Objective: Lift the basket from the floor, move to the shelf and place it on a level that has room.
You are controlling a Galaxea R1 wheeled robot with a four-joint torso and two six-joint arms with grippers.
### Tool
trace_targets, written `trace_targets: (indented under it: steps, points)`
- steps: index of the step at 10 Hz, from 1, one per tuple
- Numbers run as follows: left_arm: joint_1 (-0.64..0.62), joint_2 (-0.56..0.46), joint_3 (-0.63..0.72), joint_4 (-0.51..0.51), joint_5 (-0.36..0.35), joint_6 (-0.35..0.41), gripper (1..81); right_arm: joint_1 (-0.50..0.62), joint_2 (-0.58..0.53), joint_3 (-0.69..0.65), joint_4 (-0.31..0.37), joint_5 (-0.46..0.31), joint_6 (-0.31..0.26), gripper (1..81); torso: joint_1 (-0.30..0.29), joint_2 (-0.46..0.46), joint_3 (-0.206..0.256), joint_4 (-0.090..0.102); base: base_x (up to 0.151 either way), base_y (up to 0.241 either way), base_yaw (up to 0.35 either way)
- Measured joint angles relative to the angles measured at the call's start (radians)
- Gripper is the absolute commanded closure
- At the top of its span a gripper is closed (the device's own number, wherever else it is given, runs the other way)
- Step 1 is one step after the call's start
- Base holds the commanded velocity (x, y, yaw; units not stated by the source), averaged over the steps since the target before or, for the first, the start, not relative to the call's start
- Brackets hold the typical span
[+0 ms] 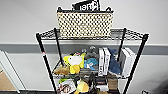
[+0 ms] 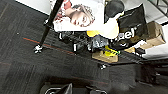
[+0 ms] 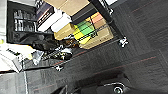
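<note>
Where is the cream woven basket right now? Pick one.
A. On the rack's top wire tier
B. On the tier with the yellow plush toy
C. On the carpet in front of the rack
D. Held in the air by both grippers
A: in the head view the basket sits on the top wire tier of the rack, above the tier holding the yellow plush toy.
</note>
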Motion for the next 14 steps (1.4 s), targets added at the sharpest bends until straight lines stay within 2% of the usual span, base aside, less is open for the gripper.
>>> trace_targets:
  steps: [3, 4, 8, 11, 14]
  points:
    - [0.174, 0.14, -0.132, 0.052, -0.085, 0.0, 1.0, -0.119, 0.11, -0.064, 0.0, 0.048, -0.049, 1.0, 0.0, 0.0, 0.0, 0.0, 0.0, 0.0, 0.0]
    - [0.222, 0.182, -0.173, 0.074, -0.113, 0.001, 1.0, -0.16, 0.136, -0.079, 0.0, 0.087, -0.066, 1.0, 0.0, 0.0, 0.0, 0.0, 0.0, 0.0, 0.0]
    - [0.341, 0.292, -0.274, 0.137, -0.171, 0.019, 1.0, -0.281, 0.213, -0.115, 0.0, 0.156, -0.112, 1.0, 0.0, 0.0, 0.0, 0.0, 0.0, 0.0, 0.0]
    - [0.444, 0.426, -0.418, 0.184, -0.218, 0.027, 1.0, -0.39, 0.307, -0.15, 0.001, 0.225, -0.168, 1.0, 0.0, 0.0, 0.0, 0.0, 0.0, 0.0, 0.0]
    - [0.506, 0.545, -0.553, 0.213, -0.26, 0.038, 1.0, -0.461, 0.382, -0.249, 0.001, 0.28, -0.232, 1.0, -0.001, 0.0, 0.001, 0.0, 0.0, 0.0, 0.0]
